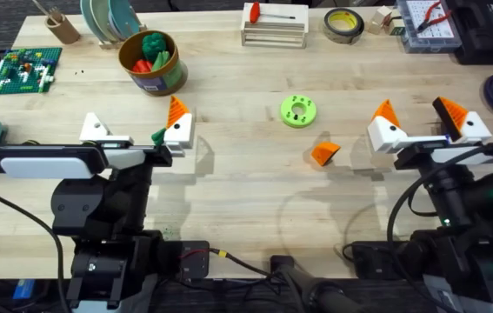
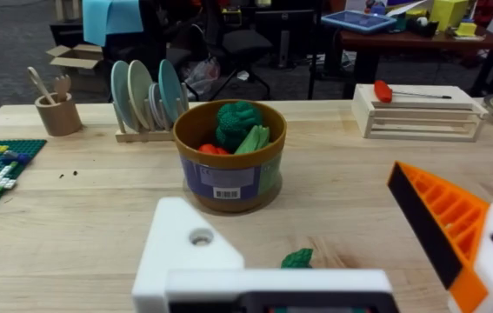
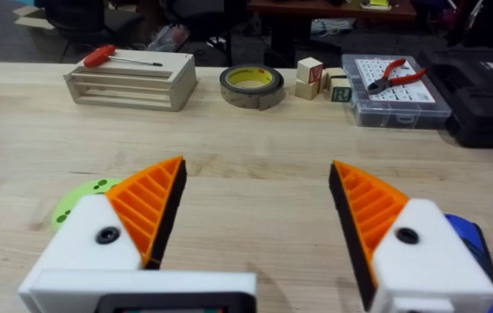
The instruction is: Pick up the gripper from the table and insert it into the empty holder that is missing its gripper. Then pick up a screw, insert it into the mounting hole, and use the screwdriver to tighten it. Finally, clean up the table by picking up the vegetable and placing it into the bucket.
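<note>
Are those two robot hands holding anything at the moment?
No, nothing. The left hand and right hand are both open; the small orange plastic wedge lies loose on the wooden table.

You can make out a letter R on one green-faced wooden block beside the tape roll; the bucket label carries a barcode, its digits unreadable.

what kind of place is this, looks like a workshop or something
Probably a robotics lab or workshop: a light wooden worktable, a clear plastic parts organiser with red pliers on top, and office chairs and desks in the room behind.
</note>
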Robot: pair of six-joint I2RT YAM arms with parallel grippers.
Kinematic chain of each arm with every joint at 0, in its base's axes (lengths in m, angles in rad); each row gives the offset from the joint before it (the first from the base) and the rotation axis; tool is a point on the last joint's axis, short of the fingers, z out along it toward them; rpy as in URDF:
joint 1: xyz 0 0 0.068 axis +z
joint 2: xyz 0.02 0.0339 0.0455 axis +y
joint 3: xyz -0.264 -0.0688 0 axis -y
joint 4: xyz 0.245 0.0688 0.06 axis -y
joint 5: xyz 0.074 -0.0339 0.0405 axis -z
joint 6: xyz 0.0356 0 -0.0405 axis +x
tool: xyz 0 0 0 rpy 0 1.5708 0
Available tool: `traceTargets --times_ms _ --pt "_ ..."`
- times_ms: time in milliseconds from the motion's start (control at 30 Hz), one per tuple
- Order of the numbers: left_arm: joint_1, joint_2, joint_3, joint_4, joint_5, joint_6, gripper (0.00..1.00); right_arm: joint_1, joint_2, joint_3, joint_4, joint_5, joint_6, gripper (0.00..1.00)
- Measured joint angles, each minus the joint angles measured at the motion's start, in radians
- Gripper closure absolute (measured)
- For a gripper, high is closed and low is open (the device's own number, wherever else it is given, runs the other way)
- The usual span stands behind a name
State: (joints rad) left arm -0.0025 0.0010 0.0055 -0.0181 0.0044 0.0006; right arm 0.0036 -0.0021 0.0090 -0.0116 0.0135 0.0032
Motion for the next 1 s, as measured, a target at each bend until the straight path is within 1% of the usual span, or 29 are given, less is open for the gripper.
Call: traceTargets --times_ms 533,667,733,767,900,1000 --pt "0.000 0.000 0.000 0.000 0.000 0.000 0.007 0.000 0.000 0.005 -0.013 0.001 0.000 0.011" --pt "0.000 0.000 0.004 -0.006 0.010 0.000 0.007 0.000 0.000 0.006 -0.013 0.016 -0.004 0.011" --pt "0.000 0.000 0.024 -0.055 0.015 0.001 0.007 0.000 0.000 0.011 -0.023 0.019 -0.005 0.011" --pt "0.000 0.000 0.042 -0.101 0.016 0.001 0.007 0.000 0.000 0.016 -0.032 0.020 -0.007 0.011" --pt "0.000 0.013 0.183 -0.355 0.019 0.010 0.007 0.000 0.011 0.069 -0.134 0.022 -0.008 0.011" --pt "0.000 0.063 0.286 -0.480 0.019 0.033 0.007 0.000 0.043 0.143 -0.248 0.019 -0.010 0.011"
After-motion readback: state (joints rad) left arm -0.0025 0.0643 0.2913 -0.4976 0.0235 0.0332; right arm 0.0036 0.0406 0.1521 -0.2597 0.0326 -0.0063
